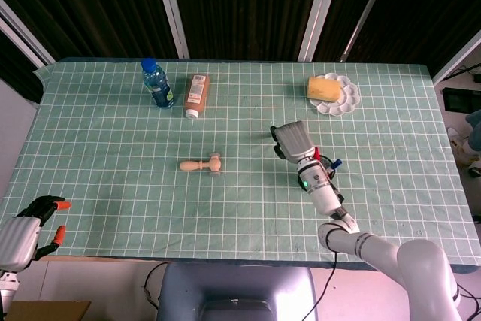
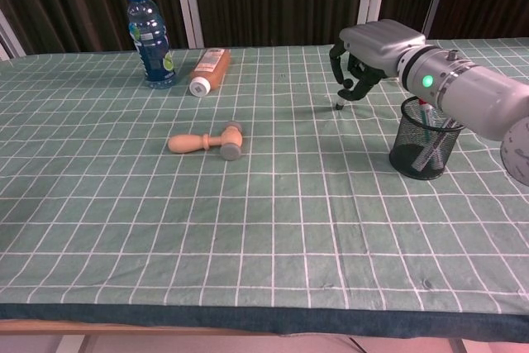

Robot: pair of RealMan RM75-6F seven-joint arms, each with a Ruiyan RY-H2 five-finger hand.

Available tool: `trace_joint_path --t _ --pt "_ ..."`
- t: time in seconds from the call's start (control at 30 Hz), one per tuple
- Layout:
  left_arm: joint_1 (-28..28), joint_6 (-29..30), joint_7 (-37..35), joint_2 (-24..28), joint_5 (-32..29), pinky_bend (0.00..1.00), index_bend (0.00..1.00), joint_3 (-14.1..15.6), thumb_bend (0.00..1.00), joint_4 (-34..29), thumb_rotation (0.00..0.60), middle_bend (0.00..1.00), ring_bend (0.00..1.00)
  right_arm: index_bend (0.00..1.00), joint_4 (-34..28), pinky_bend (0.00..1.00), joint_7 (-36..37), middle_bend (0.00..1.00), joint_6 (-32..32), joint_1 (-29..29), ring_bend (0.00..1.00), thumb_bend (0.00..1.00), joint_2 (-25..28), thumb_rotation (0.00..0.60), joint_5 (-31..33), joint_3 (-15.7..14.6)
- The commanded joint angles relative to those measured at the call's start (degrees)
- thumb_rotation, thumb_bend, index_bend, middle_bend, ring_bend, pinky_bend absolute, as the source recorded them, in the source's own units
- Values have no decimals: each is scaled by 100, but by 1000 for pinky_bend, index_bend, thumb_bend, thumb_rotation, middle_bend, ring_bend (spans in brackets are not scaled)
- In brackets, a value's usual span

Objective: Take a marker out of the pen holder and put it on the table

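bottle far left, mallet mid-table, pen holder right

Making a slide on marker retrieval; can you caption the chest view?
Right hand holds a marker tip-down over the table, left of the mesh pen holder.

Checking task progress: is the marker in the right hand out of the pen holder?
Out. The right hand holds the marker left of the pen holder.

No legible text from my cameras: water bottle label near the table's far left corner and label on the brown bottle lying beside it are both too blurred to read.
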Motion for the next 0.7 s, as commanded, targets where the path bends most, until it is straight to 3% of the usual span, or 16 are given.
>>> trace_joint_path --t 0.03,0.17,0.3,0.37,0.47,0.6,0.7 --pt "0 -2 9 0 0 376 304 1 479 -6 600 222 170 423 -236 999 149 1000 -91 -64 1000 437 193 600 59 3" --pt "-6 -21 42 1 8 376 304 11 479 -15 600 222 170 195 -770 987 289 1000 -137 -221 1000 271 607 600 134 2" --pt "-17 -57 61 3 -22 377 304 8 479 -24 600 223 170 114 -1456 977 677 1000 145 -510 1000 217 1153 600 -42 -34" --pt "-19 -63 67 1 -34 377 304 2 479 -26 600 223 171 130 -1778 970 967 1000 504 -710 1000 217 1391 600 -255 -49" --pt "-26 -85 94 -4 -45 378 304 5 479 -27 600 223 173 231 -2313 952 1533 1000 1345 -1157 1000 217 1830 600 -802 -165" --pt "-29 -100 140 -7 -51 378 304 11 479 -44 600 224 174 318 -3047 913 2082 1000 2525 -1963 996 217 2609 600 -1478 -503" --pt "-34 -114 182 -12 -43 378 305 19 479 -51 600 224 174 383 -3435 867 2304 968 3298 -2628 939 217 3081 600 -1699 -766"
